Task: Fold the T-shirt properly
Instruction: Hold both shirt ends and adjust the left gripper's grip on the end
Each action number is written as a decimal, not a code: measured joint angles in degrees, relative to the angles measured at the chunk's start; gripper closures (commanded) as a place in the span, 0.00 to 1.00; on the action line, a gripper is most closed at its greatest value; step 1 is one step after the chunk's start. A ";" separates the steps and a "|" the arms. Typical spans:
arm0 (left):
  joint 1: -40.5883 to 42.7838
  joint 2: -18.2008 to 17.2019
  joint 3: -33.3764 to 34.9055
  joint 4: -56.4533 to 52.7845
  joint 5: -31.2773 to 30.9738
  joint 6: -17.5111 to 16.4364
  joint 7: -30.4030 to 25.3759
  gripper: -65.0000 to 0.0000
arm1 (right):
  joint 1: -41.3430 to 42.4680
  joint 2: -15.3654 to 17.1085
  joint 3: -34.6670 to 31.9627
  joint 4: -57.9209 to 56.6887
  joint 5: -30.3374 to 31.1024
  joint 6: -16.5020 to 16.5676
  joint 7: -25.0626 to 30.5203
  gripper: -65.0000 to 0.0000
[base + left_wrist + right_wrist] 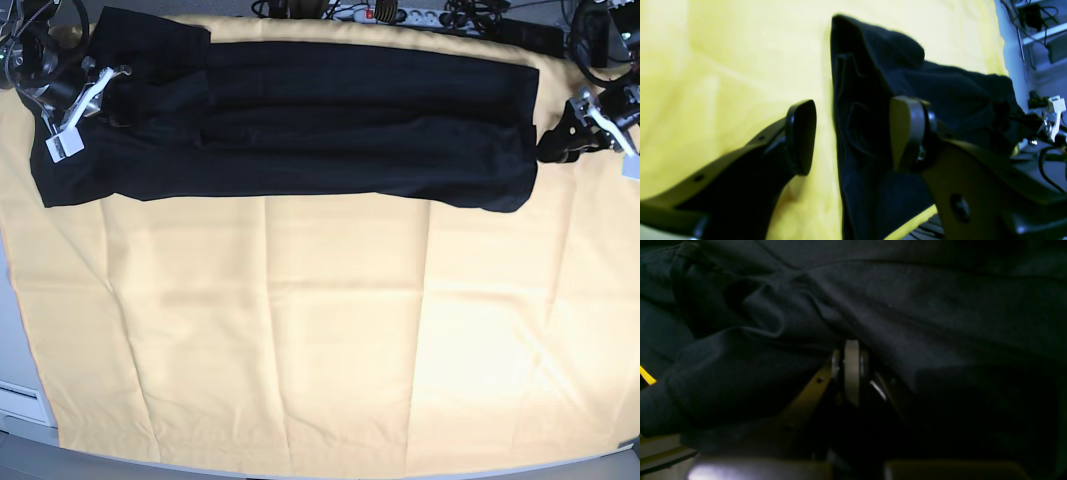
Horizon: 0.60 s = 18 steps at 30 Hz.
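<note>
Two arms sit at opposite ends of the T-shirt (330,125), which lies as a long folded band across the far part of the pale yellow cloth (320,340).

Left gripper (853,133): jaws partly open, nothing pinched. In the left wrist view the shirt's end edge stands between the two fingers; one finger (803,136) is over bare yellow cloth and apart from the fabric, the other finger (907,133) is in front of the black fabric; contact cannot be told. In the base view this gripper is just beside the shirt's end.

Right gripper (852,371): jaws clenched together. In the right wrist view black fabric drapes over and around the tips, folds bunched ahead of them. Whether a layer is actually caught between the pads cannot be told.
</note>
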State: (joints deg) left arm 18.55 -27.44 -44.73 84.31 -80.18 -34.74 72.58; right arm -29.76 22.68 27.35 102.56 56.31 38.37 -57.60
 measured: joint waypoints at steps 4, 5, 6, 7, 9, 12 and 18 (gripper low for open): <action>0.00 -0.17 -2.78 0.00 -2.08 -1.31 0.13 0.46 | -0.02 0.00 0.00 0.00 0.00 0.00 0.02 1.00; 0.00 -0.28 -3.39 0.00 -1.99 -1.31 0.15 0.46 | 0.00 0.00 0.00 0.00 0.00 0.00 0.02 1.00; 0.00 -0.31 -3.78 0.00 -1.97 -1.31 0.11 0.46 | 0.00 0.00 0.00 0.00 0.00 0.00 0.00 1.00; 0.00 -0.31 -3.93 0.00 -1.97 -1.31 0.11 0.46 | 0.00 0.00 0.00 0.00 0.00 0.00 0.00 1.00; 0.00 -0.15 -3.93 0.00 -1.95 -1.31 0.15 0.46 | 0.00 0.00 0.00 0.00 0.00 0.00 0.00 1.00; 0.02 0.00 -3.21 0.00 -2.10 -1.14 0.24 0.46 | -0.02 0.00 0.00 0.00 0.00 0.00 0.02 1.00; 0.02 0.17 -0.55 0.00 -3.06 -0.20 0.52 0.46 | 0.00 0.00 0.00 0.00 0.02 0.00 0.02 1.00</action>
State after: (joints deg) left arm 18.57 -27.27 -45.28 84.31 -83.24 -34.94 73.10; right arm -29.76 22.68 27.35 102.56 56.34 38.37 -57.58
